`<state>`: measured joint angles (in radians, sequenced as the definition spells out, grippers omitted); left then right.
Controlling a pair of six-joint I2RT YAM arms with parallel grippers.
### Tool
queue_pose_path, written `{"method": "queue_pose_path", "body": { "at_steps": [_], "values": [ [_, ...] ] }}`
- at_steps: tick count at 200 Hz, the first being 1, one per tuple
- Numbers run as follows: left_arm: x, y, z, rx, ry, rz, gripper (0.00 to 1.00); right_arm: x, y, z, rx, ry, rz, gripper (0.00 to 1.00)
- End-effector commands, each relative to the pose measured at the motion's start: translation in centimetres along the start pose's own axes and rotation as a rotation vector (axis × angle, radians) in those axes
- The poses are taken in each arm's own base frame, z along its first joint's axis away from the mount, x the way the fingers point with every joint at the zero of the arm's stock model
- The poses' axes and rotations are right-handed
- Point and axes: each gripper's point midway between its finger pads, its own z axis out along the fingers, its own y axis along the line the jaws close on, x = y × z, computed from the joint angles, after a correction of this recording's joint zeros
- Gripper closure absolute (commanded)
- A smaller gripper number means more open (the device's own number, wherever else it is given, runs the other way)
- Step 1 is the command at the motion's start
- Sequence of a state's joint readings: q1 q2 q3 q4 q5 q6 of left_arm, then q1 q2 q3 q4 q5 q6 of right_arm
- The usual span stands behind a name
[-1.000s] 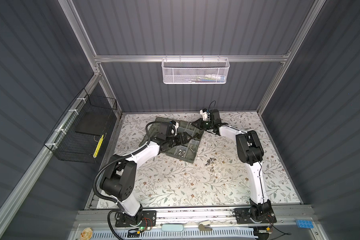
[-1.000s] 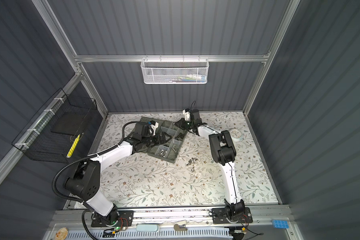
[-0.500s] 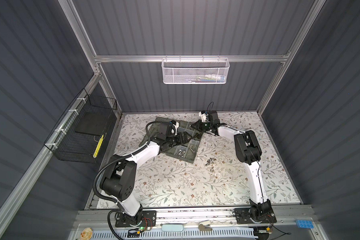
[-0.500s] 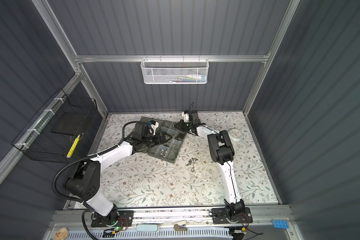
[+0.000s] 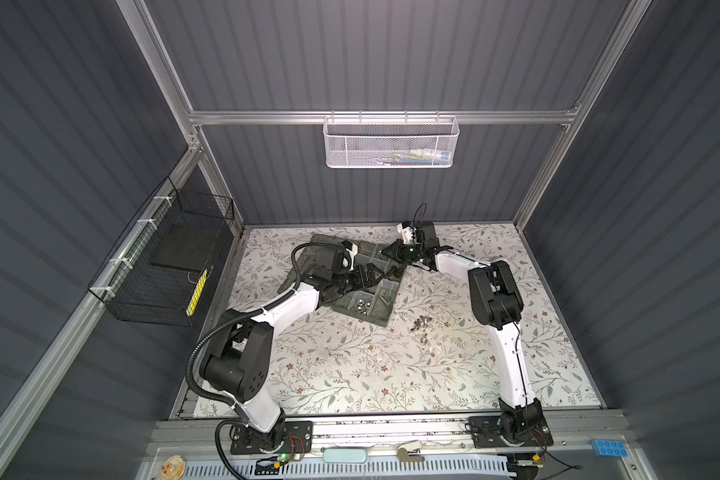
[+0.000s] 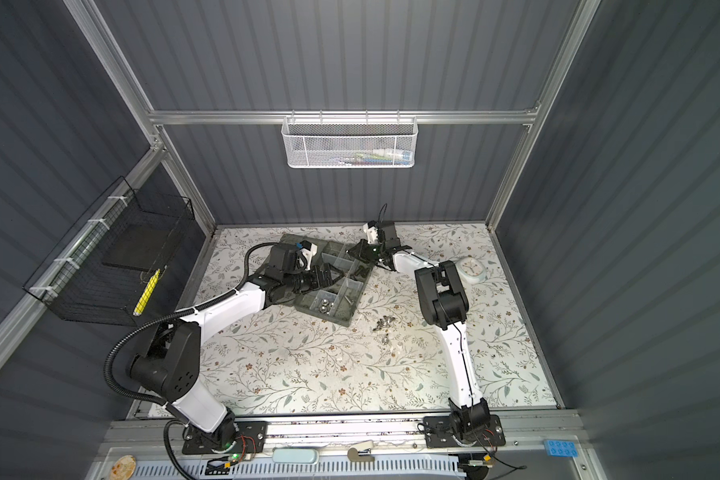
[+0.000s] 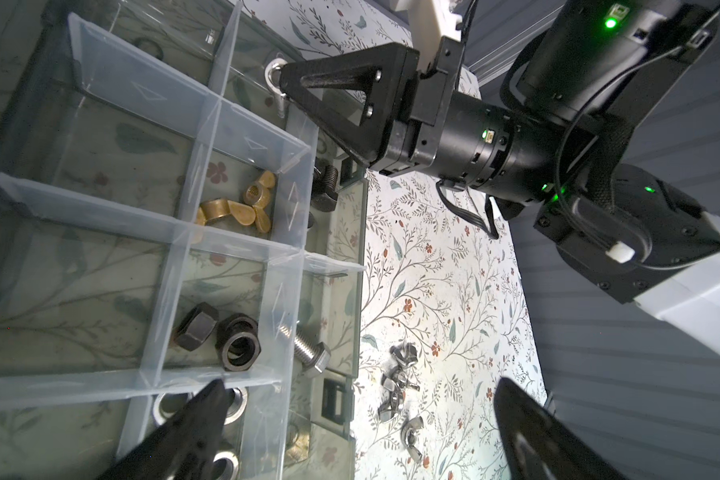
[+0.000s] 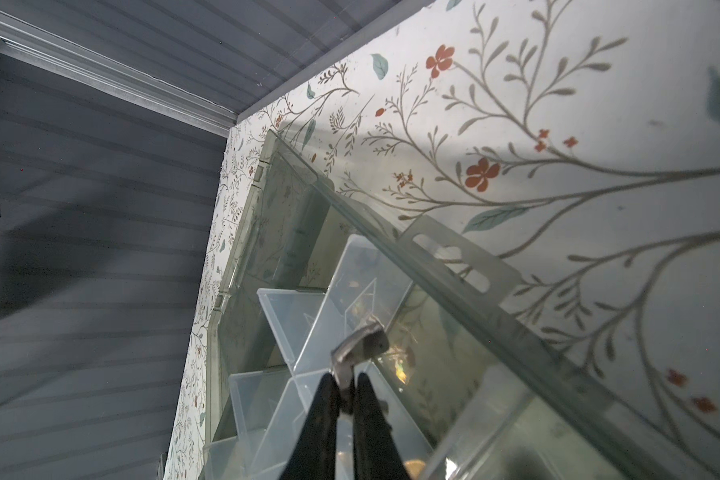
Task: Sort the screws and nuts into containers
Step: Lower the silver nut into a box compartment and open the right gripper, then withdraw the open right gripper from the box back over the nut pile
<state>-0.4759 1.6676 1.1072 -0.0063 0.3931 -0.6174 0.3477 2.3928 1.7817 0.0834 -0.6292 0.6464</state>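
The right gripper [image 8: 346,380] pinches a curved silver fastener [image 8: 360,343] over the translucent compartments [image 8: 292,316]; left gripper [image 7: 358,384] stands open.

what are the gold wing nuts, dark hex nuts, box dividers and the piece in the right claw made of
The gold wing nuts look like brass: dull yellow sheen. The dark hex nuts are probably steel, coated matte black. The box dividers are clear, faintly frosted plastic; the floral mat shows through. The piece in the right claw is bare silvery metal, maybe plated steel.
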Motion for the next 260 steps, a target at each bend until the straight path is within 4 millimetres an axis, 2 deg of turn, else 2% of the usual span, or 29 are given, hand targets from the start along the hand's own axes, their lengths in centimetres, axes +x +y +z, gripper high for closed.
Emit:
{"method": "queue_pose_path", "body": {
  "at_steps": [1,104,151,170,210,227,260],
  "values": [
    [0.1,0.2,0.4,0.010,0.011,-0.015,0.00,0.6,-0.9,0.5,0.027,0.020,0.003,0.87],
    [0.0,0.1,0.3,0.014,0.007,-0.013,0.00,0.6,-0.9,0.4,0.028,0.019,0.004,0.77],
    [-0.1,0.1,0.2,0.009,0.005,-0.010,0.00,-0.1,0.0,-0.2,0.004,-0.015,-0.014,0.71],
    [-0.1,0.1,0.0,0.002,-0.002,-0.003,0.00,-0.9,1.1,-1.6,-0.019,-0.062,-0.040,0.66],
    [-0.7,0.5,-0.6,-0.047,-0.024,0.033,0.00,-2.1,3.2,-6.0,-0.052,-0.164,-0.101,0.57],
    [-0.6,0.7,-0.6,-0.060,-0.018,0.034,0.00,-2.2,2.7,-7.6,-0.044,-0.197,-0.087,0.53],
    [-1.2,1.2,-0.6,-0.106,-0.026,0.034,0.00,-1.1,0.9,-10.3,-0.030,-0.225,-0.009,0.41]
  ]
}}
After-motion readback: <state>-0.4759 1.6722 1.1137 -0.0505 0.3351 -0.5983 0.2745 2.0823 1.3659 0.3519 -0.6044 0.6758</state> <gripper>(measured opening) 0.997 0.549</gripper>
